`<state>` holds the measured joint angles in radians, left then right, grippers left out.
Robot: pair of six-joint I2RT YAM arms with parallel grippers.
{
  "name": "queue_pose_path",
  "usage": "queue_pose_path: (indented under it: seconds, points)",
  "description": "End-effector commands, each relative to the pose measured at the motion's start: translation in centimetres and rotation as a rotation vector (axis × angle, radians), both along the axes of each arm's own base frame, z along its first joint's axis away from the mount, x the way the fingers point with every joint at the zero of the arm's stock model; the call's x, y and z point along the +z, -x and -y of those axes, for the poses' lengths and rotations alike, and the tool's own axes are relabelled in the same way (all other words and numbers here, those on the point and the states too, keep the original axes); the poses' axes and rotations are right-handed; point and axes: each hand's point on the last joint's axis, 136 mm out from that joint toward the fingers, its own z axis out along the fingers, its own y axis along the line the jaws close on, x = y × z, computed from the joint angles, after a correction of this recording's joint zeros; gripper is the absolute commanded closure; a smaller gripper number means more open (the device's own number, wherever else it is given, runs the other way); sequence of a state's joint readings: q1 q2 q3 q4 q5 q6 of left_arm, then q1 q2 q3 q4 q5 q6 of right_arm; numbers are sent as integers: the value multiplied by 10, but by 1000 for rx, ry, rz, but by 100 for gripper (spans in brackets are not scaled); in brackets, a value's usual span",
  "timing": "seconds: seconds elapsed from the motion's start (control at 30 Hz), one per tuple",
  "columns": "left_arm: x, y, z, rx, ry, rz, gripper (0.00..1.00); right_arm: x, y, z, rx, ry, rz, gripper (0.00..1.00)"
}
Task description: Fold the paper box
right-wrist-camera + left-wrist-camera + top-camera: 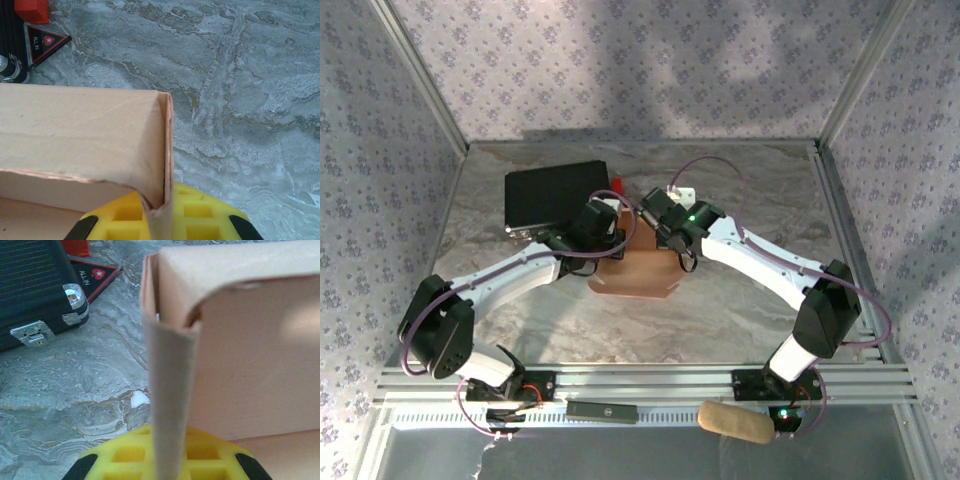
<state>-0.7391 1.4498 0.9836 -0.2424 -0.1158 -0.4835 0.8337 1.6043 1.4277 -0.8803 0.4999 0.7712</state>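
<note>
**A:** Top view, first entry. Where does the paper box sit?

**B:** The paper box (632,275) lies mid-way across the marbled surface (750,180), just in front of the black case (555,195) and between the two arms. It is salmon cardboard, partly formed. The left tool (615,237) and the right tool (653,232) meet close together over its far edge. How the jaws stand cannot be read from this height.

**A:** Other items?

**B:** A small red object (618,185) sits beside the case. A tan oblong pad (735,422) lies at the near rail, well apart from the box.

**A:** Left wrist view.

**B:** The left tool (167,462) is closed on an upright panel of the paper box (250,355). The panel is seen edge-on, pinched between the yellow pads (127,455). A box wall stands just right of that panel, with a rounded crease at its top corner. The black case (30,285), with a silver latch, is at upper left, and a black-and-red triangular tag (95,277) lies next to it.

**A:** Right wrist view.

**B:** The right tool (160,222) is clamped on a corner edge of the paper box (75,130), with yellow pads (200,215) on either side. The box wall runs left from the pinched edge, and bare surface (240,75) lies to the right. The triangular tag (42,42) and the red object (31,9) are at upper left.
</note>
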Motion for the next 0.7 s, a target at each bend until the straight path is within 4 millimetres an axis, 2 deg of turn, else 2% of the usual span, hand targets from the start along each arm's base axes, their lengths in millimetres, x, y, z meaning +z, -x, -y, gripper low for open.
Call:
queue_pose_path:
  seconds: [0.0, 0.13, 0.27, 0.33, 0.43, 0.53, 0.67]
  points:
    - [-4, 1, -7, 31, -116, 17, 100, 16, -5, -1, -29, -33, 48, 100]
    - [0, 1, -9, 80, -195, 70, 100, 12, -4, -3, -29, -30, 46, 100]
    - [6, 3, -3, 85, -173, 101, 100, 8, -3, -1, -32, -23, 42, 100]
    - [13, 6, -1, 76, -137, 112, 78, 7, -3, 1, -35, -21, 41, 100]
    - [31, 10, 1, 51, -62, 126, 57, 7, -2, 3, -35, -23, 43, 100]
    - [53, 13, 4, 13, 13, 144, 44, 5, -3, 4, -33, -25, 40, 100]
    - [70, 13, 4, -29, 64, 130, 39, 4, -4, 3, -33, -30, 37, 100]
